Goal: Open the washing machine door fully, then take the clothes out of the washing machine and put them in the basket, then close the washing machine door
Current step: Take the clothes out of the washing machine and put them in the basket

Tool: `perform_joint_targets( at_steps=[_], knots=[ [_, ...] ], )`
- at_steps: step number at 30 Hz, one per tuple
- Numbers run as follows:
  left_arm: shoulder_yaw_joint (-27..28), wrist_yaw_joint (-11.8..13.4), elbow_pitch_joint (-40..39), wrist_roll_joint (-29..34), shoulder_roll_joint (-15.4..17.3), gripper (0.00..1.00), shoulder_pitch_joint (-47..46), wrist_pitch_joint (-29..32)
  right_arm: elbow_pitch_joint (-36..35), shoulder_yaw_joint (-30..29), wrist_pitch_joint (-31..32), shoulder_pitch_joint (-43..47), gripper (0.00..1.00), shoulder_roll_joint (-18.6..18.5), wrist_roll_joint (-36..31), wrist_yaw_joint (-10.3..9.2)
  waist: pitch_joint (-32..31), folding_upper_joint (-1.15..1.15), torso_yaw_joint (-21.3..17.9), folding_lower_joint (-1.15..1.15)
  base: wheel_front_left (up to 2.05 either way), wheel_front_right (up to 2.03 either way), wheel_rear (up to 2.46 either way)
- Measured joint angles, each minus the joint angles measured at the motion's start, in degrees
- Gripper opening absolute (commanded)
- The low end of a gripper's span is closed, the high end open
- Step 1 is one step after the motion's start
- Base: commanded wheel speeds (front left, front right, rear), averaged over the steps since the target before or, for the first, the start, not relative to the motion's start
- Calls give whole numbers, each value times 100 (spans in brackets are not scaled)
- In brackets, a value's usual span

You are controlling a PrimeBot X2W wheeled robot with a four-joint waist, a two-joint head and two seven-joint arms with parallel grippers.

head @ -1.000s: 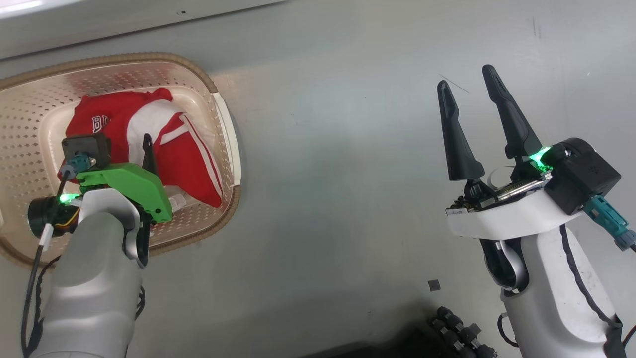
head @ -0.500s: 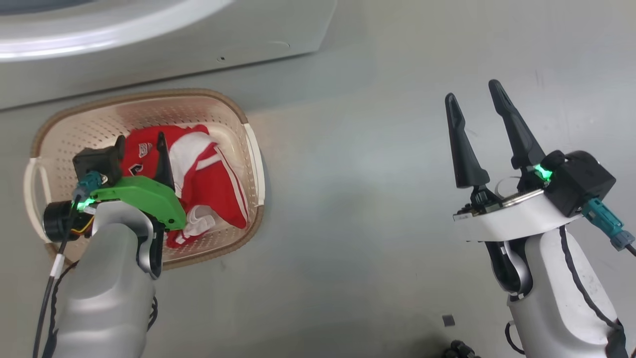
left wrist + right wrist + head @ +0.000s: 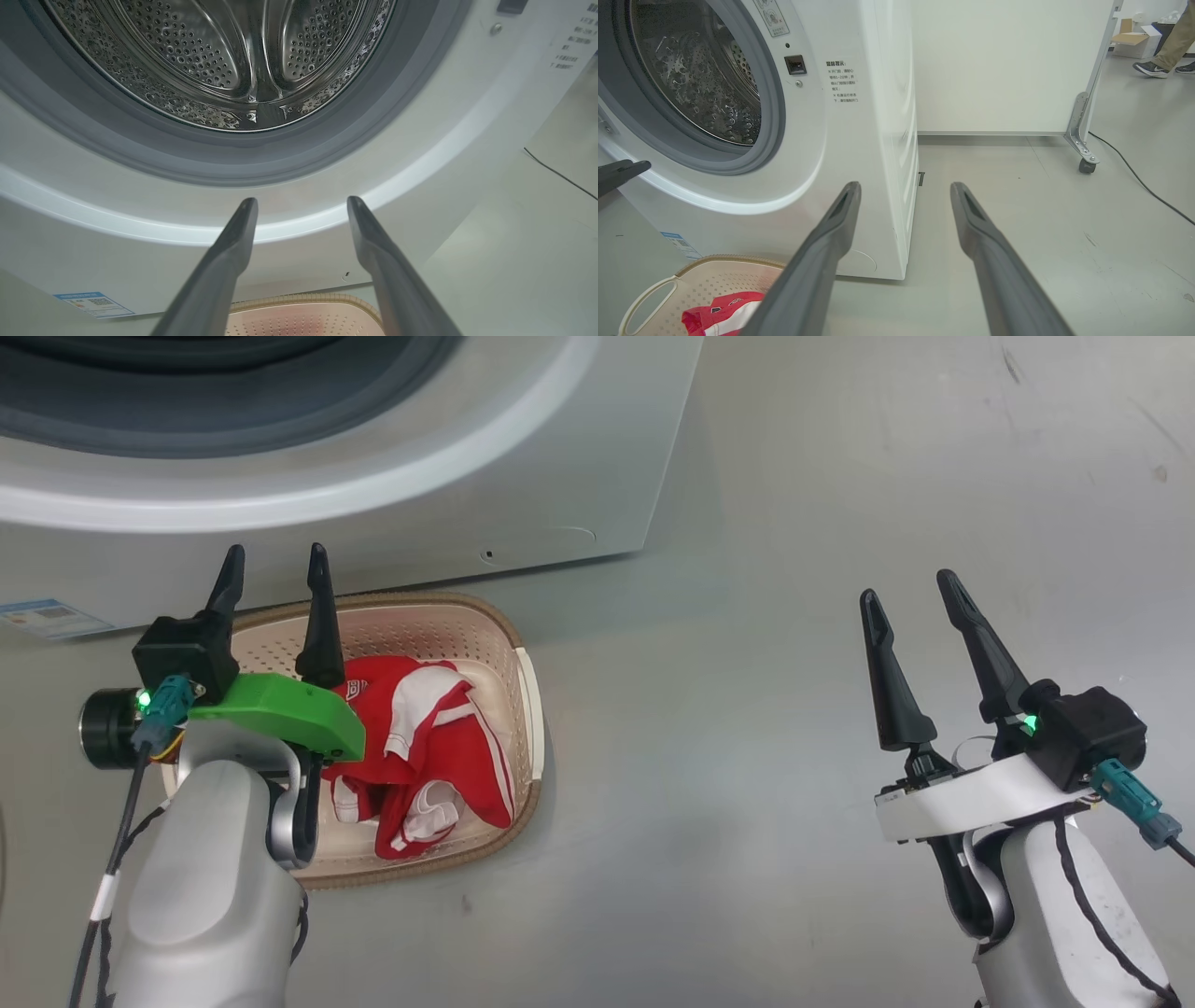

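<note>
The red clothes (image 3: 425,747) with white stripes lie in the cream basket (image 3: 525,681) on the floor, right in front of the white washing machine (image 3: 523,476). My left gripper (image 3: 274,558) hangs open and empty over the basket's far rim, its fingers pointing at the machine's front. The left wrist view looks up into the bare steel drum (image 3: 224,60) past the grey seal. My right gripper (image 3: 907,586) is open over bare floor to the right. The basket (image 3: 654,294) and clothes (image 3: 721,312) also show at the lower left of the right wrist view. The door is out of view.
A blue sticker (image 3: 47,614) marks the machine's lower left corner. A white panel on a castor (image 3: 1085,165) stands to the machine's right, with a black cable (image 3: 1139,179) across the floor. A person's foot (image 3: 1150,69) shows far off.
The head camera has tilted up, bringing the washing machine front into view. My left gripper has risen out of the basket, leaving the clothes lying there. The right gripper stays open.
</note>
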Motion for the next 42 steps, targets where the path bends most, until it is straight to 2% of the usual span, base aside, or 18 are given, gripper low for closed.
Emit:
perform_joint_targets(
  at_steps=[12,33,42],
  knots=[
    [-71,35,-1002,245,-1,100,839,0,115,-4,0,375,100,8,-36,0,-865,0,188,0,0,0,0],
    [-398,91,-1690,283,19,100,2847,0,256,-69,1,1428,100,87,-40,-8,-2183,0,415,0,0,0,0],
    [-493,152,-1959,277,32,100,3271,0,234,-5,1,1632,100,105,-40,-45,-2426,0,462,-1,0,0,0]
  ],
)
